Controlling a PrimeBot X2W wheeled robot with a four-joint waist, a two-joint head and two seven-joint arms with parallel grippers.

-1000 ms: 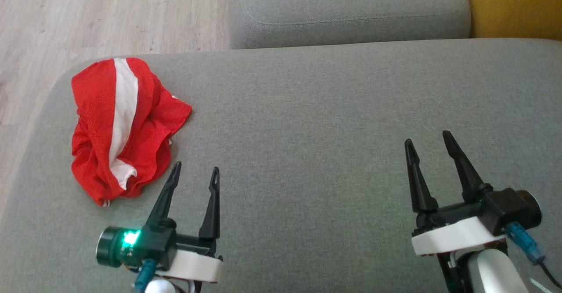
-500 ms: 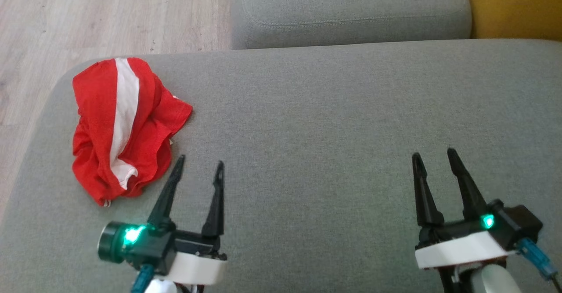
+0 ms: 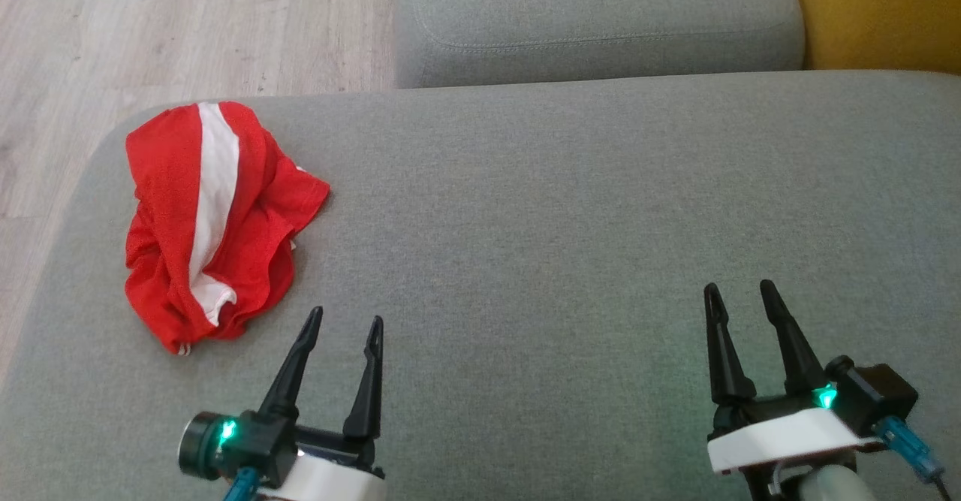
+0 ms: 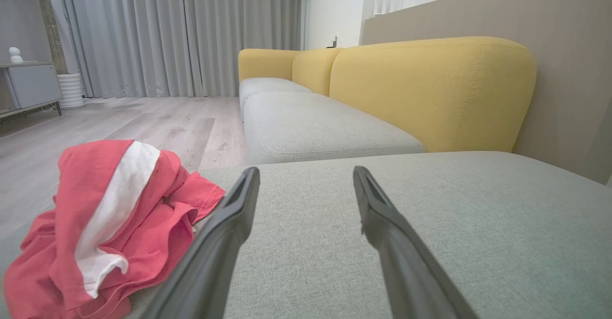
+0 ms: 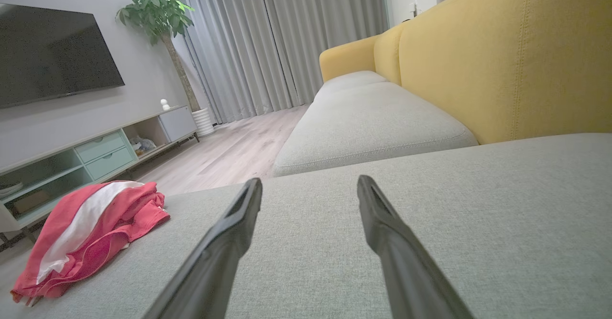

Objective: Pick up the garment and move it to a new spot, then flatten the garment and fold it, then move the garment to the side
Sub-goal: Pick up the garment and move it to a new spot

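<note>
The garment is a crumpled red mesh heap with a white band, lying near the left edge of the grey seat cushion. My left gripper hovers open just to the right of and below its lower end, with nothing between the fingers. In the left wrist view the garment sits left of my open left gripper. My right gripper stands open and empty far to the right. The right wrist view has the garment at the far left and my right gripper open over bare cushion.
A second grey cushion adjoins the far edge, with a yellow backrest at the right. Wooden floor lies beyond the cushion's left edge. A low TV cabinet and a potted plant stand across the room.
Both grippers have drawn back toward the near edge of the cushion, still open. The garment lies where it was.
</note>
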